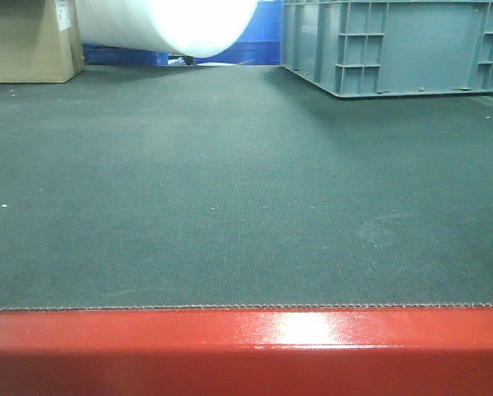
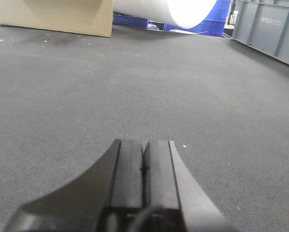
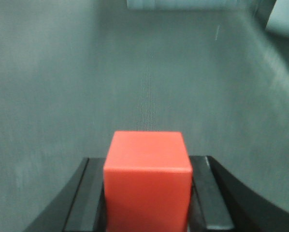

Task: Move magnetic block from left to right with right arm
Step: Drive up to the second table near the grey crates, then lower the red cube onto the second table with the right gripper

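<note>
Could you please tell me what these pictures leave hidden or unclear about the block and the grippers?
Right wrist view: the magnetic block, clamped in the right gripper, is cut off by the bottom edge; its height above the blurred mat cannot be told.
Front view: neither arm nor the block shows, so where they stand is unknown.
Left wrist view: the shut left gripper hides the mat beneath it.

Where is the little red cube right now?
In the right wrist view, the red cube sits low in the middle, clamped in the right gripper, with the grey mat beyond it.
</note>
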You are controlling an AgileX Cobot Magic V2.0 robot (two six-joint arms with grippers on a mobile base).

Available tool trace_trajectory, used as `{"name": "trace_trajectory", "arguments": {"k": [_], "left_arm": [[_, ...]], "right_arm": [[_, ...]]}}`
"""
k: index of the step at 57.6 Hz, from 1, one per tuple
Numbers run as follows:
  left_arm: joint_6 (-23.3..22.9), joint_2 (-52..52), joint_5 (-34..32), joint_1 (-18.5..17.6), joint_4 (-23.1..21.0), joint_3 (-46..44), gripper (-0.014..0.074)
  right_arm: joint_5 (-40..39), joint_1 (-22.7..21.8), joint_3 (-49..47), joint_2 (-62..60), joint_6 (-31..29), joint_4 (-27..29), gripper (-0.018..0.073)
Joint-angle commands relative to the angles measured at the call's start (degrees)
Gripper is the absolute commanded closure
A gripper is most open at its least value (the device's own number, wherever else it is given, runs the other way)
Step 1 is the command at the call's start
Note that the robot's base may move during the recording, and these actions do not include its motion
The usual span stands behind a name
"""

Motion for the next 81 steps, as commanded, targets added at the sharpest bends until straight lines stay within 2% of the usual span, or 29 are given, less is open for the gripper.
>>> {"name": "trace_trajectory", "arguments": {"k": [1, 7, 18, 38, 50, 56, 66, 74, 81], "left_arm": [[-0.1, -0.5, -4.8, -0.1, -0.2, 0.5, 0.0713], [-0.1, -0.5, -4.8, -0.1, -0.2, 0.5, 0.0713], [-0.1, -0.5, -4.8, -0.1, -0.2, 0.5, 0.0713], [-0.1, -0.5, -4.8, -0.1, -0.2, 0.5, 0.0713], [-0.1, -0.5, -4.8, -0.1, -0.2, 0.5, 0.0713], [-0.1, -0.5, -4.8, -0.1, -0.2, 0.5, 0.0713], [-0.1, -0.5, -4.8, -0.1, -0.2, 0.5, 0.0713], [-0.1, -0.5, -4.8, -0.1, -0.2, 0.5, 0.0713], [-0.1, -0.5, -4.8, -0.1, -0.2, 0.5, 0.0713]], "right_arm": [[-0.2, -0.3, -5.2, 7.2, -0.5, 0.1, 0.0315], [2.1, 0.9, -8.5, 14.1, -0.5, 0.1, 0.0315], [6.3, 8.2, -14.4, 24.3, 1.8, -0.1, 0.0312], [18.7, 24.8, -28.2, 44.2, 21.8, -3.6, 0.0312], [24.1, 31.9, -38.1, 55.7, 31.7, -3.6, 0.0312], [26.2, 35.2, -43.8, 61.0, 34.4, -3.6, 0.0312], [33.6, 38.6, -54.8, 69.6, 34.6, -3.6, 0.0312], [40.7, 39.6, -62.7, 75.4, 35.8, -3.6, 0.0312], [44.0, 39.7, -67.7, 78.8, 36.3, -3.6, 0.0312]]}}
